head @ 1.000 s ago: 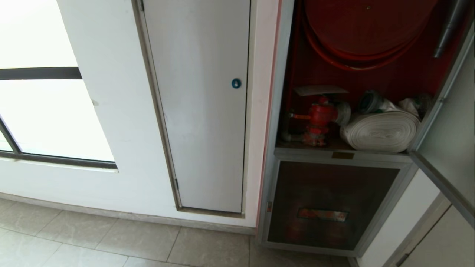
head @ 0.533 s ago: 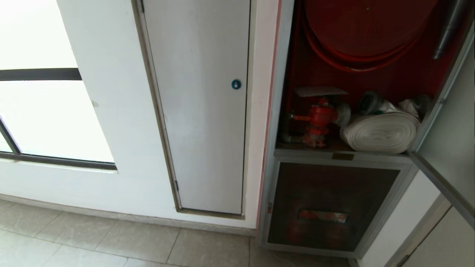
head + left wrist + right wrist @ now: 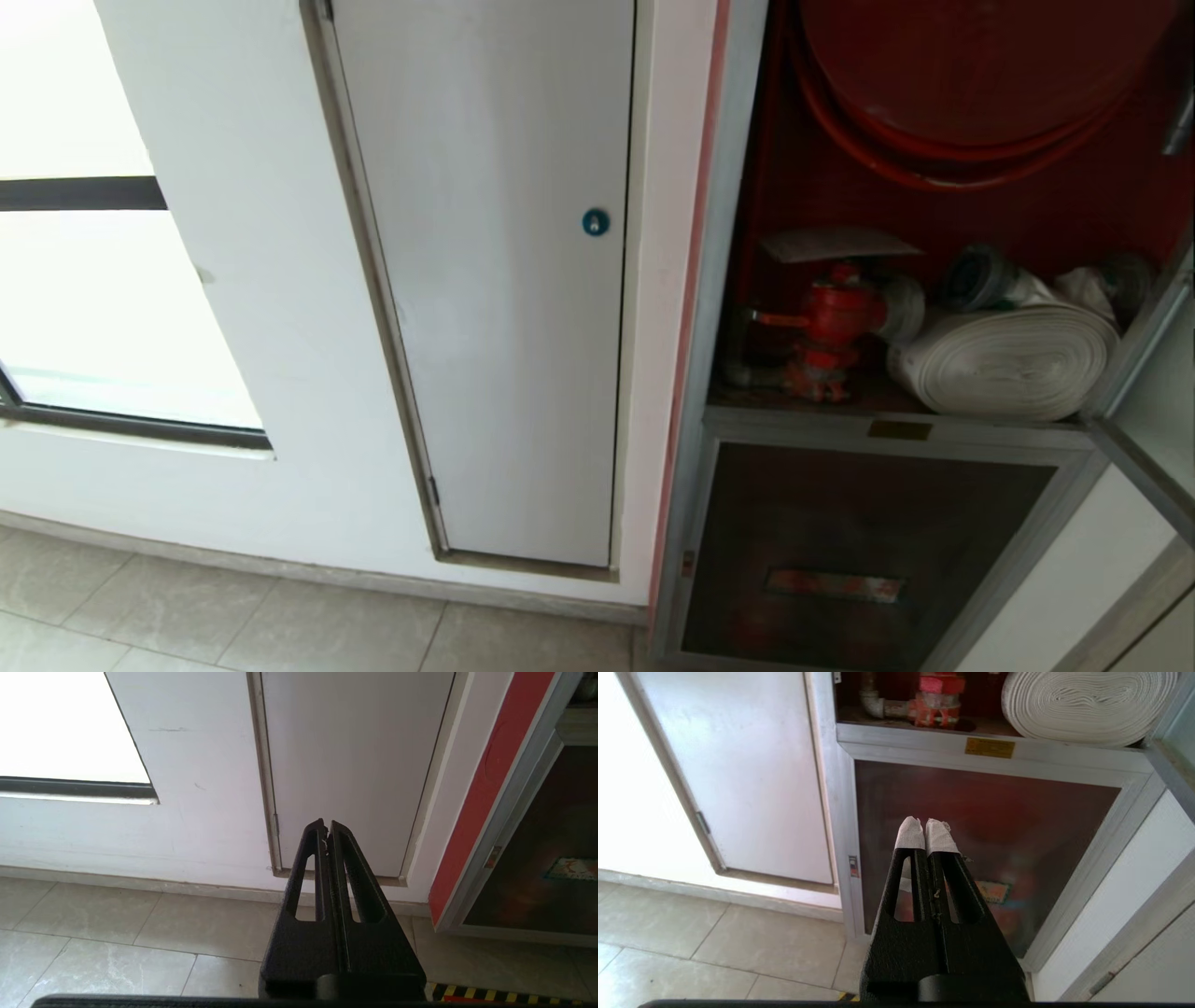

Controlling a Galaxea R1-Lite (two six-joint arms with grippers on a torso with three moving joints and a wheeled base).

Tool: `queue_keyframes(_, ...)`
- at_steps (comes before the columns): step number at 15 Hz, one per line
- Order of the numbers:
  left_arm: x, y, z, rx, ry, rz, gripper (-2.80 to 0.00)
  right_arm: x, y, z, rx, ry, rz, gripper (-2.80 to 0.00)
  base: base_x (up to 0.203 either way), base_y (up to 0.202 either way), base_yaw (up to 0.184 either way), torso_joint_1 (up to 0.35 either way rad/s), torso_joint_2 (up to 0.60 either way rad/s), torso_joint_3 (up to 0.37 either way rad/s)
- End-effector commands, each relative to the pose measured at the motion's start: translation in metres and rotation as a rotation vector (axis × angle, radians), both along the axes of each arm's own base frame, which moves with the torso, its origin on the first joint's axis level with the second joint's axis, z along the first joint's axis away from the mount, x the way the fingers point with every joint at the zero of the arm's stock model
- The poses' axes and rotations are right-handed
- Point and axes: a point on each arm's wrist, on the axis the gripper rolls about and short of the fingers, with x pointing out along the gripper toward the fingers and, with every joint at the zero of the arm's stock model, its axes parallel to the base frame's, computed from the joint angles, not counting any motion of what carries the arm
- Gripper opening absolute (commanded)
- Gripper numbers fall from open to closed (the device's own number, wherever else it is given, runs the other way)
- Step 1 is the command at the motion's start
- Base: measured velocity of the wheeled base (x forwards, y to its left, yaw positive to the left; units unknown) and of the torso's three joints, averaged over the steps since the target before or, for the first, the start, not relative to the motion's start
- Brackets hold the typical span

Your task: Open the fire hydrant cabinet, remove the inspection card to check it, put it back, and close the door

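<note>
Fire hydrant cabinet set in the wall, right of the plain panel with its round lock. Window farther left. Inside the cabinet: hose reel up top, valve below at left, rolled hose just beside it at right. Inspection card apparently resting flat on top of the valve. Lower panel beneath the shelf. Door swung out at far right.
</note>
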Motion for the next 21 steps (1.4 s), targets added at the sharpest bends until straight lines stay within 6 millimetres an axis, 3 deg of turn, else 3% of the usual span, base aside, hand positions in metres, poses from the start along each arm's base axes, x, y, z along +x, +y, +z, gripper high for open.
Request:
queue_keyframes(1, 0.0001, 0.0, 0.0, 0.0, 0.001, 0.001, -2.8, 0.0002, 0.0, -0.0003, 0.0, 0.002, 0.0, -2.8, 0.194, 0.0, 0.001, 0.002, 0.0, 0.002)
queue_keyframes(21, 0.0001, 0.0, -0.0001, 0.002, 0.002, 0.001, -2.8, 0.0002, 0.0, -0.0003, 0.0, 0.002, 0.0, -2.8, 0.197, 0.0, 0.0, 0.002, 0.0, 0.002)
